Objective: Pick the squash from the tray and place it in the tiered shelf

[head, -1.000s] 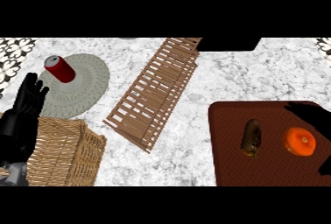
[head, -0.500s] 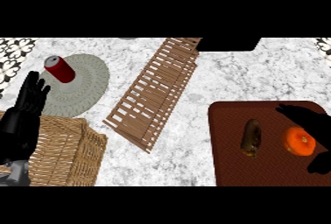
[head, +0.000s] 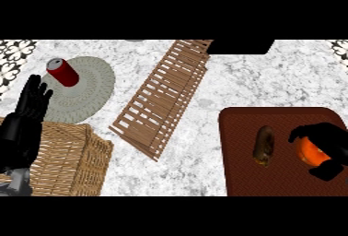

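Right hand (head: 325,152) curling round orange squash (head: 309,153) on tray (head: 245,184) (right half) — grasp forming. Tiered shelf (head: 166,97) lies mid-view, slanted. Left hand (head: 27,110) open, resting over basket (head: 68,156) — farther.

Orange squash (head: 310,151) on dark red-brown tray (head: 238,170); red can (head: 62,72) on grey-green plate (head: 92,94).

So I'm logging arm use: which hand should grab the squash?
Right. The right hand already curls around the orange squash on the tray; the left hand rests open beyond the wicker basket.
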You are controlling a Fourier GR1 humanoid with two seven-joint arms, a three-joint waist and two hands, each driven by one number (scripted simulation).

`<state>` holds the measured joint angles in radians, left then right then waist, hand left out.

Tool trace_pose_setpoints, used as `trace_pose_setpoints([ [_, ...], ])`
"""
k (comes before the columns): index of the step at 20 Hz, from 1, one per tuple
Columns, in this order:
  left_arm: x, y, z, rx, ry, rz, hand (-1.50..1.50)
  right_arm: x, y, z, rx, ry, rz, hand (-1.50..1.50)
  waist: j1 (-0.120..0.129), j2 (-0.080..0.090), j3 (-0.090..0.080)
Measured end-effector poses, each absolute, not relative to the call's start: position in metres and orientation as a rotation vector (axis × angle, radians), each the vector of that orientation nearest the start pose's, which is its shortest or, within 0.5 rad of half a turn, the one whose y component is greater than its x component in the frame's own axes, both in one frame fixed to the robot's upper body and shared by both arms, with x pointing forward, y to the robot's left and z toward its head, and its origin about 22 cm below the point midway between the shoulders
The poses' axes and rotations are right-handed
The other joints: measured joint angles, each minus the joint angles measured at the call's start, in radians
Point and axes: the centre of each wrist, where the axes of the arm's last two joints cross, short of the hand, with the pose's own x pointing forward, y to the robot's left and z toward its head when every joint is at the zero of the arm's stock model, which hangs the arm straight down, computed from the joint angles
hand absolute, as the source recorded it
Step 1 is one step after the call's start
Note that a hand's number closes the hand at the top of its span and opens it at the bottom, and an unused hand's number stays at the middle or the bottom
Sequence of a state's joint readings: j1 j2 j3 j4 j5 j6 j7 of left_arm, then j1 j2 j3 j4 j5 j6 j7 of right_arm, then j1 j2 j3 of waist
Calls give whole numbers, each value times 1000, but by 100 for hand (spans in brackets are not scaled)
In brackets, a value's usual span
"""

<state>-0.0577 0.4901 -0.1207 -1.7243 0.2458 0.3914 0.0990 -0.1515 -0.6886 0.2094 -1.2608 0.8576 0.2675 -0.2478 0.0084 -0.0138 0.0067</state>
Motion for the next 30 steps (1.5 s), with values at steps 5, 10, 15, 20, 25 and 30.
trace_pose_setpoints([
  [5,248,288,79,333,-1666,9,0,276,-372,24,-728,-1088,1615,150,0,-1,-2],
  [10,247,291,78,335,-1660,11,0,278,-344,24,-672,-1210,1717,150,-7,-2,-1],
  [15,249,290,80,316,-1661,10,0,277,-261,25,-451,-1396,1949,150,1,-2,-8],
  [20,247,292,79,328,-1645,24,0,257,-213,46,-192,-1507,1965,150,-13,-1,1],
  [25,244,293,80,342,-1642,34,0,239,-201,82,-14,-1647,1794,150,-29,-2,4],
  [30,243,297,80,347,-1638,45,0,231,-209,124,42,-1782,1533,150,-39,0,3],
])
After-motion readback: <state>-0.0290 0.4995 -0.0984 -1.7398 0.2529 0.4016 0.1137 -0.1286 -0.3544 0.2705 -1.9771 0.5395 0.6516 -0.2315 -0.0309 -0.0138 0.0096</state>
